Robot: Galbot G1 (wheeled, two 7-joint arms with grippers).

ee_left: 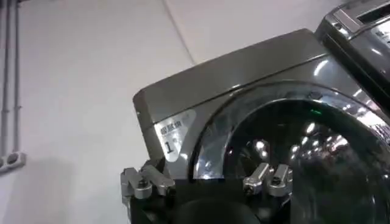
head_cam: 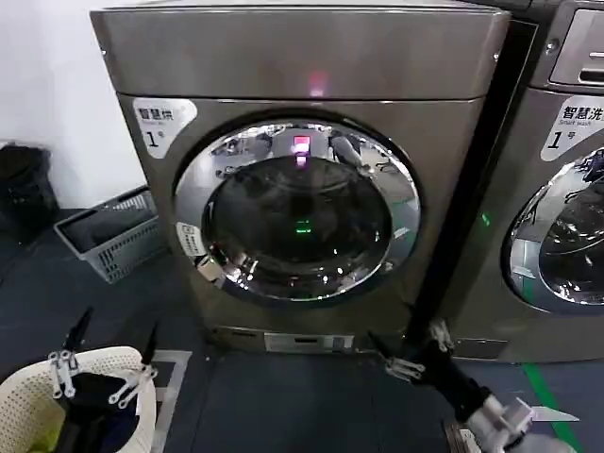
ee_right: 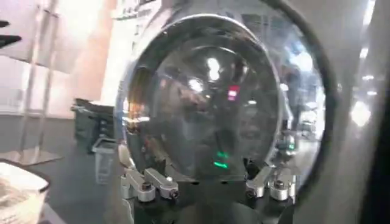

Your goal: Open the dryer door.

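The grey dryer [head_cam: 302,57], marked with a 1, stands straight ahead, and its round chrome-rimmed glass door [head_cam: 297,212] sits flush and closed. My right gripper [head_cam: 406,342] hangs low by the dryer's lower right corner, open and holding nothing, a short way in front of the cabinet. In the right wrist view the door [ee_right: 207,103] looms close behind the spread right gripper [ee_right: 204,179]. My left gripper [head_cam: 115,332] is low at the left, open and empty, well short of the dryer. The left wrist view looks up past the left gripper [ee_left: 204,182] at the door [ee_left: 292,152].
A white laundry basket [head_cam: 28,396] sits under my left gripper. A grey plastic crate [head_cam: 109,231] stands on the floor left of the dryer, with a dark bag [head_cam: 24,189] behind it. A second machine [head_cam: 557,189] stands close on the right. Green tape [head_cam: 543,396] marks the floor.
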